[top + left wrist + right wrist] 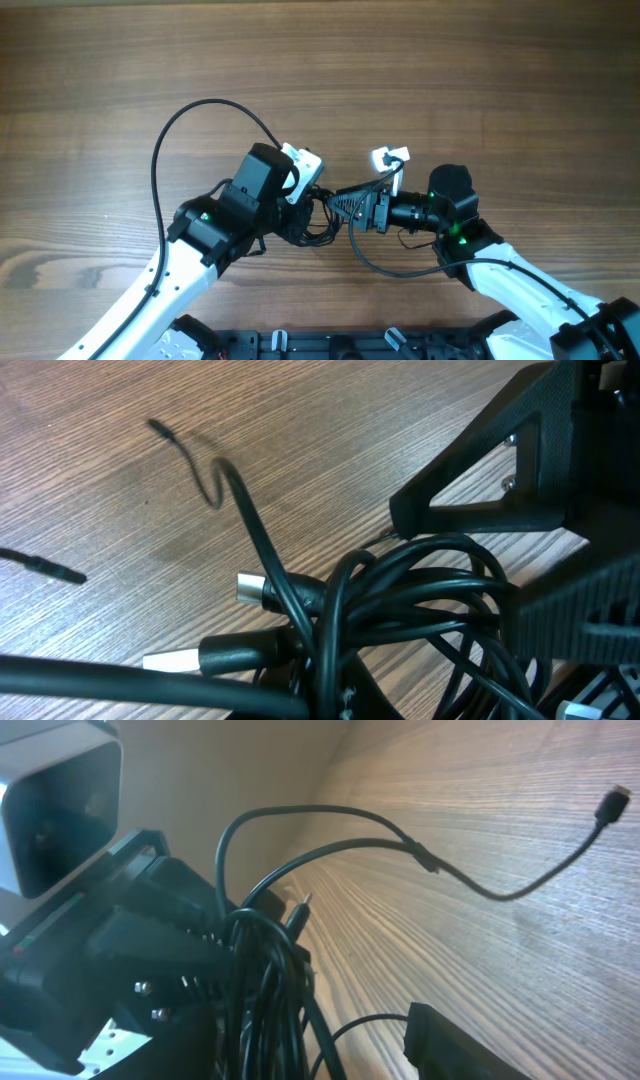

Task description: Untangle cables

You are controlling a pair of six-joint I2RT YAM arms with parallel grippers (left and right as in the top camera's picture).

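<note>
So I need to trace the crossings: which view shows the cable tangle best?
The left wrist view: the cable tangle fills the frame close up, loops and plug ends distinct. Overhead shows the tangle only as a small dark clump, largely covered. The right wrist view shows a dim bundle with crossings hard to follow.

No readable writing in any view

No letters, numbers, brand marks or labels can be made out on the cables [400, 600], on their plug ends [255, 588], on the arm housings [250, 185] or on the table [100, 80]. The printed surfaces that do face the cameras are too dark or too blurred to read.
</note>
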